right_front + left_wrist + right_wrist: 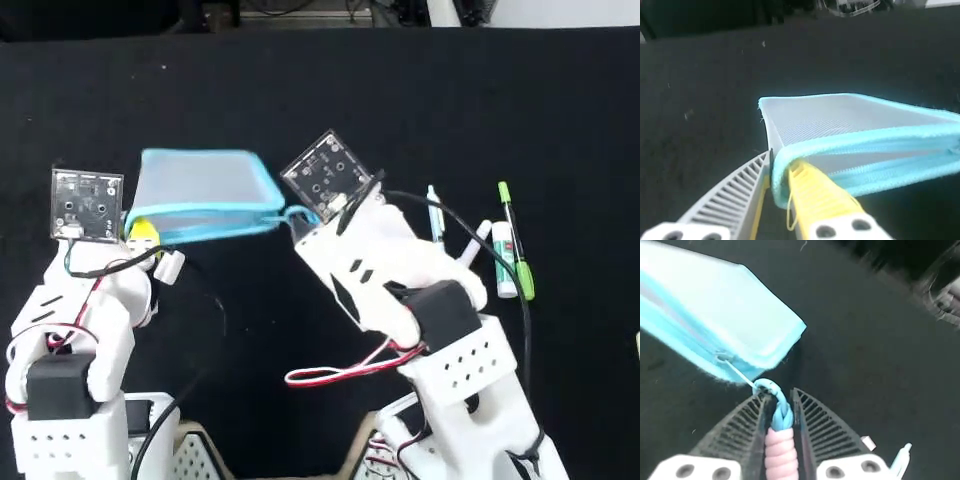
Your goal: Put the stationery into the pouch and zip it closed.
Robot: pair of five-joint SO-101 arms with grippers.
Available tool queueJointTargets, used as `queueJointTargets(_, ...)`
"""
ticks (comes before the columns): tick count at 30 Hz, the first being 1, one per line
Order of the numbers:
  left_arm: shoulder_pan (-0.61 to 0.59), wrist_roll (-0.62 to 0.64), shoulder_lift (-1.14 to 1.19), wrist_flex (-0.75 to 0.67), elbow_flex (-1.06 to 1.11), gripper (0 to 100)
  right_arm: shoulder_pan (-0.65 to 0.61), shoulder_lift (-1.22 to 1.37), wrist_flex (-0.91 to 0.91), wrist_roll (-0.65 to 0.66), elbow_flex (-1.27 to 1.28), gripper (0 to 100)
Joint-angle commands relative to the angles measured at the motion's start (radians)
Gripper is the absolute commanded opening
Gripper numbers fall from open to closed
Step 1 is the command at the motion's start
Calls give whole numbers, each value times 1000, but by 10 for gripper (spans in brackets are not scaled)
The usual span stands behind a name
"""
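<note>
Right tool (778,396) nipped tight on zipper pull (780,415), left tool (780,163) clamping pouch (840,117) end

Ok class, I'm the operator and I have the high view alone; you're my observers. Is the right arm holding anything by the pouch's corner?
Observer: Yes. In the right wrist view, the right gripper is shut on the braided zip pull.
Operator: Where is the slider along the zip?
Observer: The slider is at the end of the pouch, by the corner nearest that gripper. A thin link joins it to the pull.
Operator: And the left arm?
Observer: In the left wrist view, the left gripper is clamped on the pouch's other end, right at the zip edge.
</note>
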Motion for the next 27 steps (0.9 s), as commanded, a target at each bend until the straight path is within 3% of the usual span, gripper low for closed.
queueJointTargets(1, -44, -6, -14, 61, -15, 30, 48, -39, 38, 3, -7, 11)
queueJointTargets(11, 116, -11, -21, 87, 10, 34, 23, -154, 78, 9, 45, 11)
queueJointTargets(17, 173, -5, -20, 84, 2, 141, 0, -220, 84, 9, 25, 11)
queueJointTargets(27, 182, -6, -21, -52, 119, 98, 5, -263, 38, 9, 142, 11)
